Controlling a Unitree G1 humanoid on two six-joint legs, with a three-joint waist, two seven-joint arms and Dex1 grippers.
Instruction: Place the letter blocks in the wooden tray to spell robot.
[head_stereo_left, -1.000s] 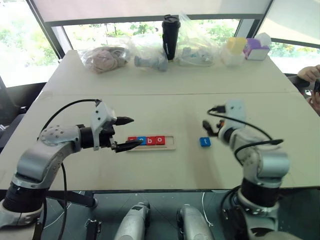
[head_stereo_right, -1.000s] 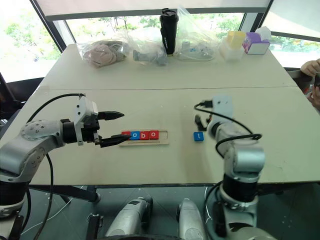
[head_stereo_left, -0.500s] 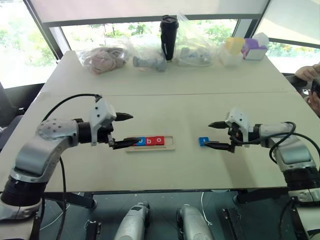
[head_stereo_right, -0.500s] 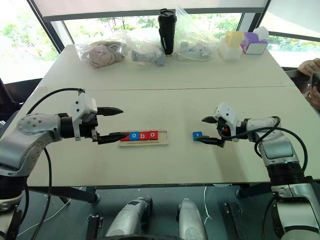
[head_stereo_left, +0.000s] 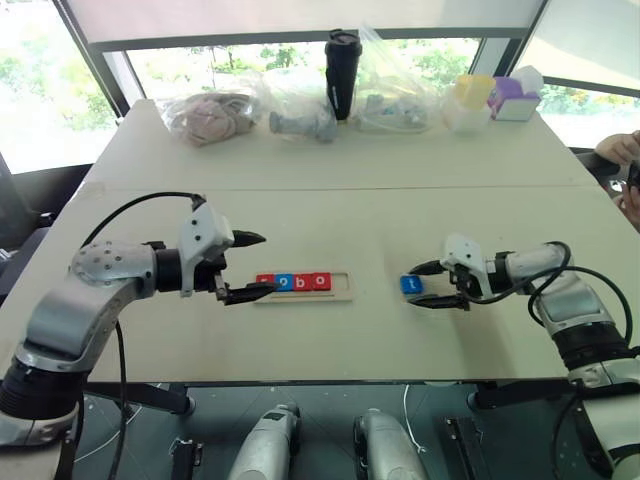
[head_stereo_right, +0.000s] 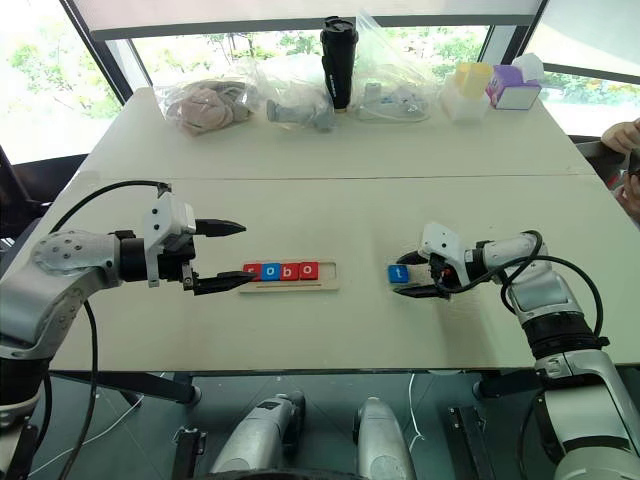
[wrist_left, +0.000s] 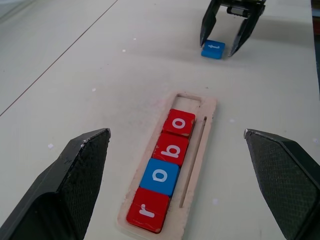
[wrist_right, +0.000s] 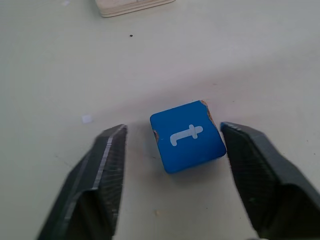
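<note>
The wooden tray lies on the table in front of me. It holds a row of letter blocks reading r, o, b, o: red r, blue o, red b, red o. The end slot nearest my right arm is bare. A blue t block lies flat on the table to the right of the tray. My right gripper is low over the table, open, with one finger on each side of the t block and a gap still showing. My left gripper hovers wide open at the tray's left end.
Along the table's far edge stand plastic bags, a black tumbler, and yellow and purple containers. A person's hand shows at the far right. A seam crosses the table.
My right arm has swung down and out, its wrist has turned, and its fingers have come to either side of the t block and drawn closer together. The left arm has stayed in place.
</note>
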